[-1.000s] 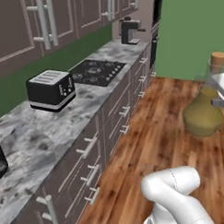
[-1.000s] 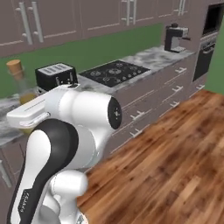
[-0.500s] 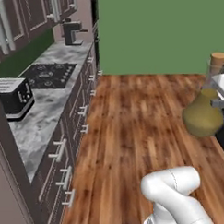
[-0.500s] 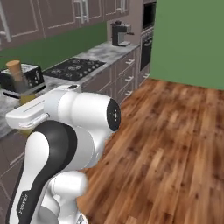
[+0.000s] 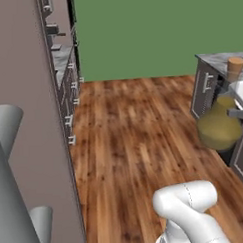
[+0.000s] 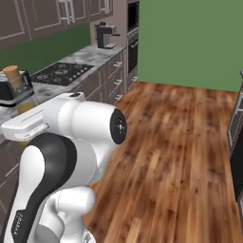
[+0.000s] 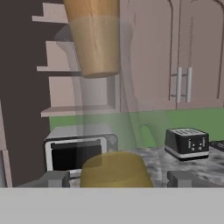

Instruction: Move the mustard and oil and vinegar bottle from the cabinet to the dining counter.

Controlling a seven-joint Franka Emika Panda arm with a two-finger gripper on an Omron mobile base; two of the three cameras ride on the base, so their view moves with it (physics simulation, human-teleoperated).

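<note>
Now | arm (image 6: 71, 142) raised | fingers (image 7: 54, 178) astride oil and vinegar bottle (image 5: 219, 121)

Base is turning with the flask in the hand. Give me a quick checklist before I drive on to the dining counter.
1. Oil and vinegar bottle sits between the fingers of the hand: ok.
2. Bottle upright, tan stopper on: ok.
3. Wood floor ahead free of obstacles: ok.
4. Dining counter drop spot in sight: cannot tell.
5. Mustard location: cannot tell.
</note>
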